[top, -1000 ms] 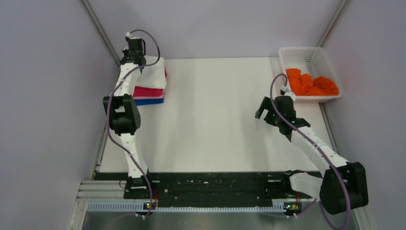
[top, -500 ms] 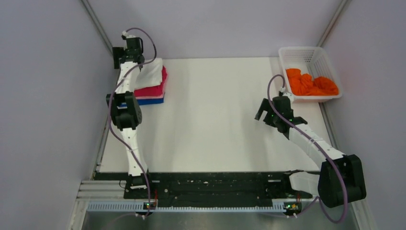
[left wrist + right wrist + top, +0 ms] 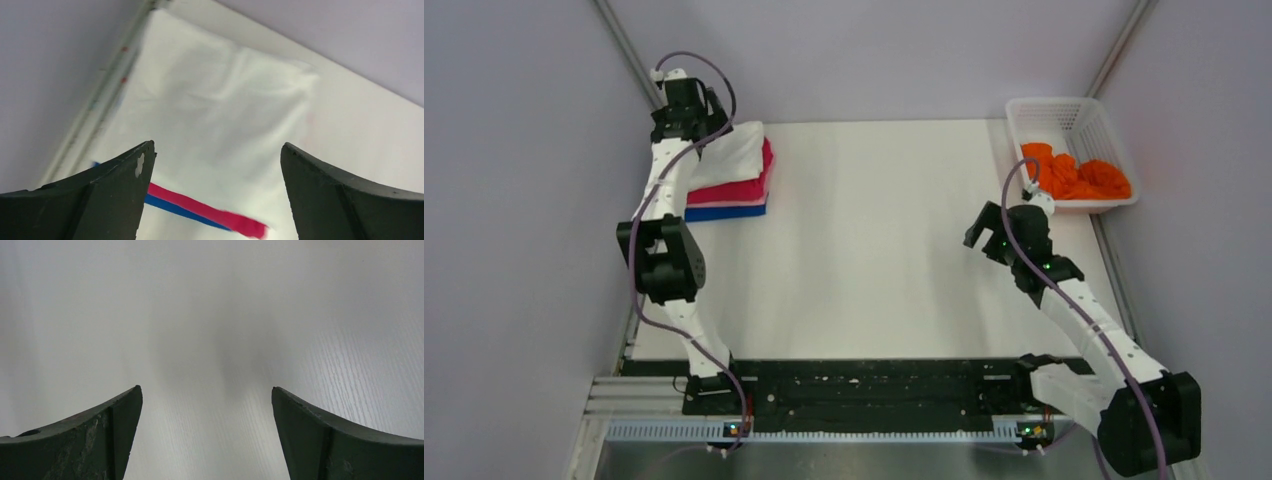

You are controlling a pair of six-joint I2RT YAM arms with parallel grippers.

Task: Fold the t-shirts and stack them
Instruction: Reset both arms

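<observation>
Four folded t-shirts are stacked at the table's far left: a white one [image 3: 736, 152] on top, a magenta one [image 3: 746, 187] under it, then a pink one, a blue one [image 3: 726, 212] at the bottom. My left gripper [image 3: 696, 130] hovers open above the stack's far-left corner. In the left wrist view the white t-shirt [image 3: 220, 110] lies flat below the left gripper [image 3: 217, 155], with the magenta [image 3: 210, 212] and blue [image 3: 170, 207] edges showing. An orange t-shirt [image 3: 1076, 178] lies crumpled in the basket. My right gripper [image 3: 986, 228] hangs open over bare table [image 3: 210, 315], and nothing sits in the right gripper [image 3: 206, 395].
The white lattice basket [image 3: 1064, 103] stands at the far right corner, just beyond my right arm. Grey walls close in on the left, the back and the right. A metal rail [image 3: 634, 300] runs along the table's left edge.
My left gripper has opened, let go of the white t-shirt and pulled up and back toward the far-left corner. My right gripper has hardly moved.
</observation>
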